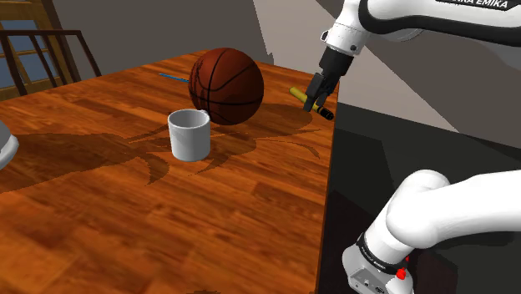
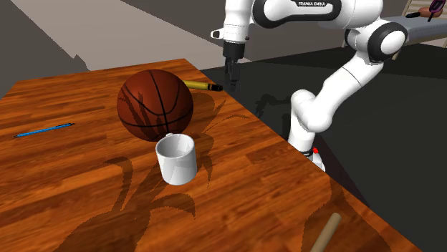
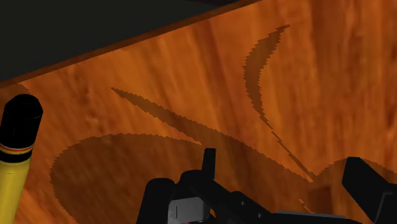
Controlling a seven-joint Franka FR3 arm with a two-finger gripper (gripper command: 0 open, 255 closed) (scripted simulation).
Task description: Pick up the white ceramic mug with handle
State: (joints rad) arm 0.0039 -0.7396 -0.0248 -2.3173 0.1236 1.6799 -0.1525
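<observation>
Shoulder view: wooden desk, grey wall behind; end effector spread open, empty, above desk edge, near yellow marker.

Basketball resting on wooden table. Yellow marker, black cap, lying flat near table edge, close to ball. Blue pen lying flat, well apart from ball. Tan cylinder at second exterior view's bottom.

The only writing I can read here is the maker's name, FRANKA EMIKA, in white capitals on the upper link of the white arm. In the shoulder view the same name sits on that link, clipped by the picture's top edge.
</observation>
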